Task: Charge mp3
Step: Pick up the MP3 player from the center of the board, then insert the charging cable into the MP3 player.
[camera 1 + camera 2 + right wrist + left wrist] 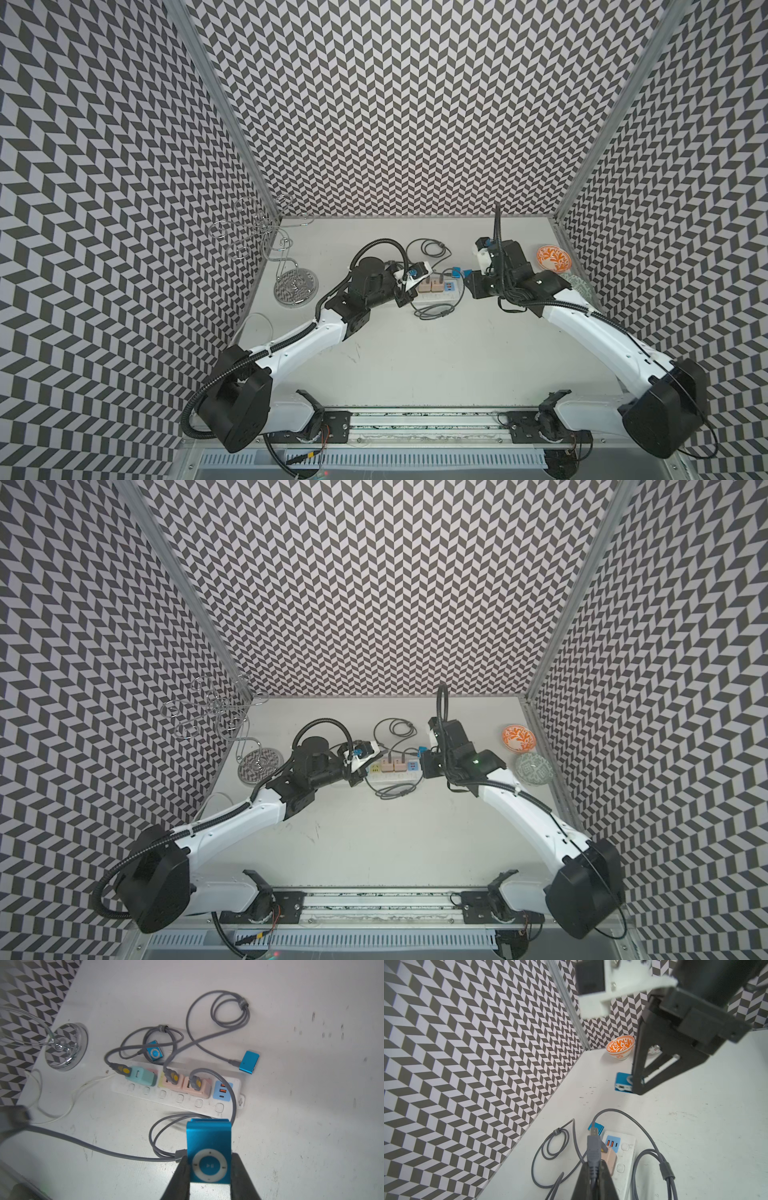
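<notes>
Your right tool (209, 1164) is clamped on the blue mp3 (208, 1136) off the power strip's (180, 1103) 3 o'clock end. Your left tool (593, 1167) pinches the grey cable plug (593, 1145) — the orange bowl (552, 257), at the bench's (415, 353) 2 o'clock corner, shows only its painted pattern inside.

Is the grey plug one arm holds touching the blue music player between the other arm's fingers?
Apart. The left wrist view shows the plug aimed toward the player at the right fingers, with bare table plainly between them.
</notes>
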`<action>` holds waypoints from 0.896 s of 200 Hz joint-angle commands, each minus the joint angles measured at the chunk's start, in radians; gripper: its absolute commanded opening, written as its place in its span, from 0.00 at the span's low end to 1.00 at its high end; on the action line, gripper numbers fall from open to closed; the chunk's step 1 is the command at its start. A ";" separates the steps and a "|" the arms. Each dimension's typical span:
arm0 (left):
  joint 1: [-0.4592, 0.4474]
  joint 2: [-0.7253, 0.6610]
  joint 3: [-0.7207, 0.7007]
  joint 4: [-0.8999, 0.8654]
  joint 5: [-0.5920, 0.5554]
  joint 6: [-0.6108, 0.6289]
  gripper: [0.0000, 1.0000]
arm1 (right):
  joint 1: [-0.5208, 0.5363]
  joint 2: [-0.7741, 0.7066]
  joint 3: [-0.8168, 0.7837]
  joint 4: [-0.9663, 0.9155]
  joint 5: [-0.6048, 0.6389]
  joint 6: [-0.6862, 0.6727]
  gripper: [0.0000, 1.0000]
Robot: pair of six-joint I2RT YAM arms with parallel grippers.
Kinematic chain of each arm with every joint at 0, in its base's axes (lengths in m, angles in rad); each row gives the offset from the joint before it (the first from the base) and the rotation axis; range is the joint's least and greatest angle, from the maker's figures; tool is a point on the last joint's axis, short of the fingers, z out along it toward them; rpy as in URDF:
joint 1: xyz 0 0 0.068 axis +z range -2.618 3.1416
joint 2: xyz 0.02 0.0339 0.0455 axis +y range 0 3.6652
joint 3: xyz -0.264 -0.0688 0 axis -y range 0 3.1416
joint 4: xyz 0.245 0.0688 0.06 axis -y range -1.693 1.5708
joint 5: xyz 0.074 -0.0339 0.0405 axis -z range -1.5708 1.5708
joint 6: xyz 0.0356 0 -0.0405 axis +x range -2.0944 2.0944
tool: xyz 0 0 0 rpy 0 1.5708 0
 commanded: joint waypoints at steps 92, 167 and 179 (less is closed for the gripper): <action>-0.157 0.034 0.087 -0.115 -0.124 -0.032 0.00 | -0.001 -0.098 -0.024 0.055 -0.157 -0.190 0.20; -0.213 0.057 0.115 -0.088 -0.183 -0.033 0.00 | 0.000 -0.120 -0.059 0.063 -0.190 -0.207 0.20; -0.217 0.059 0.119 -0.088 -0.197 -0.036 0.00 | 0.000 -0.125 -0.062 0.065 -0.196 -0.207 0.20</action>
